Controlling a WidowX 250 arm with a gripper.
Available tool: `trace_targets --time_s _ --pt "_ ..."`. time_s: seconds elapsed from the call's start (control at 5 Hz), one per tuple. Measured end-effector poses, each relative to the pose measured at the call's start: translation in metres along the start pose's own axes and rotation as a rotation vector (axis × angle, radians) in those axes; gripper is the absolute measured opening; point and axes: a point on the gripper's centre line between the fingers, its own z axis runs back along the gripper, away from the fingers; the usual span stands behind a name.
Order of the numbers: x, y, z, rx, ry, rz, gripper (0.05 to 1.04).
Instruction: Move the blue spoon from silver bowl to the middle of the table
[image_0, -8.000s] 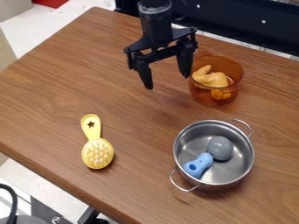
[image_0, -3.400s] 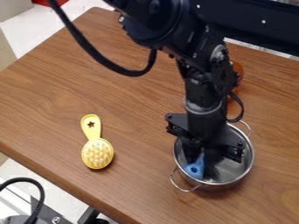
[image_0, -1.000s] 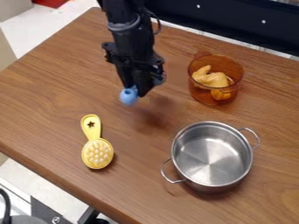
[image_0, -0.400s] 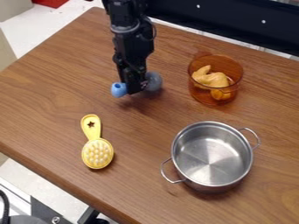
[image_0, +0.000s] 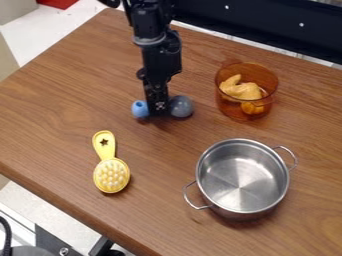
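The black gripper (image_0: 158, 110) hangs down over the table (image_0: 60, 115), nearer the far corner at the upper left than the near edge, and is closed around the middle of the blue spoon (image_0: 139, 109). Its fingers line up one in front of the other from this side, so how wide a gap the spoon keeps between them is hidden. The spoon lies crosswise in the grip, its blue handle end poking out to the left and its rounded grey head to the right; whether its underside touches the tabletop I cannot tell. To the right, nearer the far edge, stands a see-through orange pot (image_0: 234, 109) with a tan, lumpy piece (image_0: 242, 91) inside. Below the spoon and to the left, towards the near edge, lies a yellow brush (image_0: 111, 175), its star-marked handle pointing away from that edge. The silver pot (image_0: 244, 202) sits upright to the lower right, well apart from the spoon, its two wire handles on opposite sides. Beyond the far edge runs a dark panel (image_0: 267, 25).
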Motion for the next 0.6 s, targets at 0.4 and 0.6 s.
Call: trace_targets --time_s 0.4,0.6 --pt "0.0010 0.0001 0.0003 -0.001 -0.005 -0.018 0.907" --pt "0.0018 0.0005 0.0000 0.003 -0.011 -0.009 1.001"
